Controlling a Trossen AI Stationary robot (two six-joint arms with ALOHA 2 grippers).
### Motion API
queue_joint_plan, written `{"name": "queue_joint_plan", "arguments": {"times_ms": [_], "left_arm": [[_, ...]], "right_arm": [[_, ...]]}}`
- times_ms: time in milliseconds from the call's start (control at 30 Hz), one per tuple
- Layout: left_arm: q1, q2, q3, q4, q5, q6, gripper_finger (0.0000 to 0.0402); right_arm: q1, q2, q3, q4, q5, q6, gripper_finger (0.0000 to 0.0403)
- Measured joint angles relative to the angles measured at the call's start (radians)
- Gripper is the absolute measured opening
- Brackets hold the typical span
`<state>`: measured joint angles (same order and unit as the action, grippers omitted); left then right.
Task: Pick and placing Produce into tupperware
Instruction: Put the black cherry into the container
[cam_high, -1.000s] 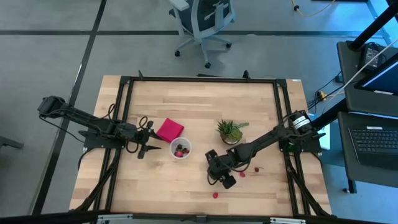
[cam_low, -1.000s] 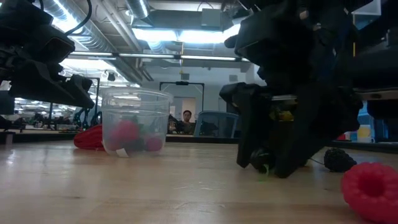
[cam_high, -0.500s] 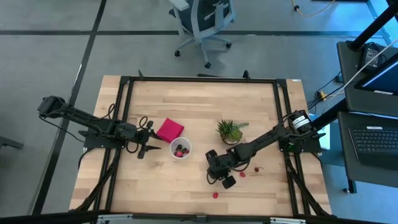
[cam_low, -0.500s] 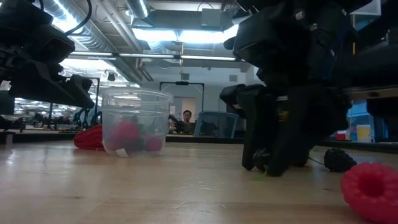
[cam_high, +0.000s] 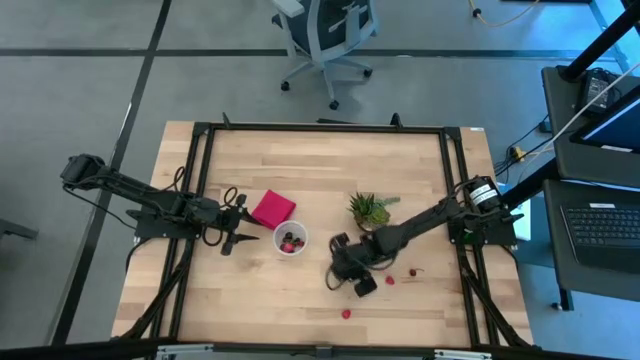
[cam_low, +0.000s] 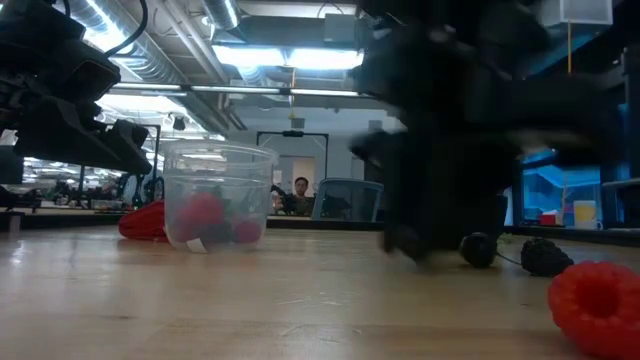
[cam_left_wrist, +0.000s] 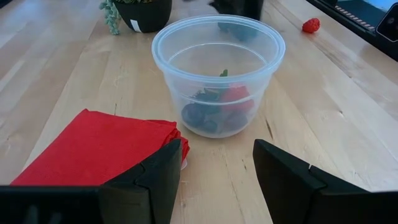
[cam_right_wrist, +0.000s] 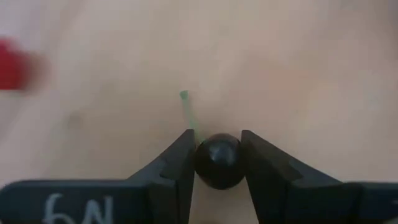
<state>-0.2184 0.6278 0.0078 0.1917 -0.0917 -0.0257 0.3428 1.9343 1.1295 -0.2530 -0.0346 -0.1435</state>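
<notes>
The tupperware (cam_high: 291, 240) is a round clear cup standing on the table; in the left wrist view the tupperware (cam_left_wrist: 217, 74) holds a few red and dark fruits. My left gripper (cam_left_wrist: 217, 180) hovers open just short of it, beside a red cloth (cam_left_wrist: 99, 149). My right gripper (cam_high: 345, 272) is to the cup's right and shut on a dark cherry (cam_right_wrist: 217, 160). Loose produce lies on the table: a red raspberry (cam_low: 598, 305), a dark berry (cam_low: 545, 257) and a dark round fruit (cam_low: 478, 248). My right gripper pinches the dark cherry's round body (cam_right_wrist: 217, 160) between its two fingers, one on each side. The thin green stem (cam_right_wrist: 188, 112) sticks out past the fingertips. The table behind it is blurred, and I cannot tell how high the cherry is.
A spiky green potted plant (cam_high: 370, 210) stands just beyond my right gripper toward the far edge. Red berries lie at the near side (cam_high: 346, 313) and to the right (cam_high: 390, 280). The red cloth (cam_high: 272, 208) lies flat, far-left of the cup.
My right gripper's fingers have narrowed around the dark cherry. The gripper has then moved toward the table's left and far side, toward the cup, blurring in the low view. A dark round fruit that it hid now shows on the table.
</notes>
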Motion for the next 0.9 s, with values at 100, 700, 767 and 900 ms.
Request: {"name": "queue_joint_plan", "arguments": {"times_ms": [100, 700, 767, 900], "left_arm": [[0.0, 0.0, 0.0, 0.0, 0.0, 0.001, 0.0192], [0.0, 0.0, 0.0, 0.0, 0.0, 0.001, 0.0192], [0.0, 0.0, 0.0, 0.0, 0.0, 0.001, 0.0192], [0.0, 0.0, 0.0, 0.0, 0.0, 0.002, 0.0192]], "right_arm": [[-0.032, -0.021, 0.11, -0.125, 0.009, -0.046, 0.0118], [-0.248, -0.017, 0.534, -0.27, -0.074, -0.255, 0.012], [-0.258, 0.003, 0.534, -0.24, -0.113, -0.256, 0.012], [-0.261, 0.049, 0.534, -0.189, -0.125, -0.259, 0.012]]}}
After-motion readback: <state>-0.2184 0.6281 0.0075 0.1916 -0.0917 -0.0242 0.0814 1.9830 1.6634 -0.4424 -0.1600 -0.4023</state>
